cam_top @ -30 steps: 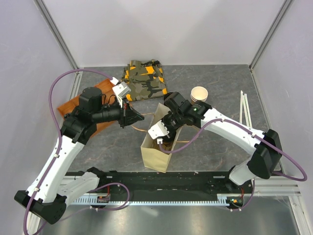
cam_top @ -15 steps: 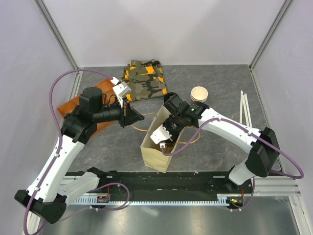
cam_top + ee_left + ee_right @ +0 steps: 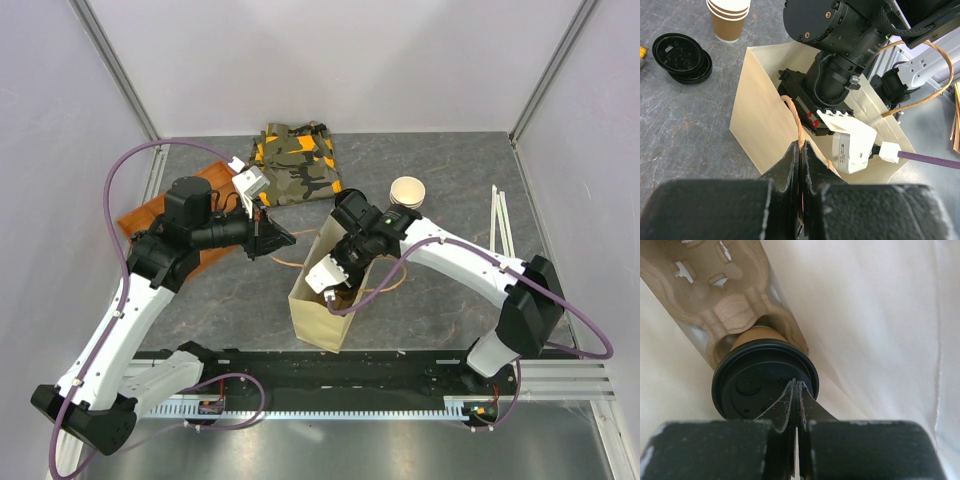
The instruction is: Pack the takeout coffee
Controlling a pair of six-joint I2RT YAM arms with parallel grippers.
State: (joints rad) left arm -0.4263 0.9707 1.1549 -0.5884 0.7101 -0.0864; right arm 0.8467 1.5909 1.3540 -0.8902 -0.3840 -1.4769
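While left fingers (image 3: 788, 165) pinch the tan paper bag's (image 3: 760, 115) rope handle (image 3: 795, 120), we should seat the black-lidded brown cup (image 3: 752, 385), under closed right fingers (image 3: 782, 410), upright inside.

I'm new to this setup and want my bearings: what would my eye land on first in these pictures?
The tan paper bag in the middle of the overhead view, with the right claw deep inside it. There it sits closed over the black lid of the takeout coffee, which is seated in a pulp carrier. The left claw pinches the bag's twine handle at the rim.
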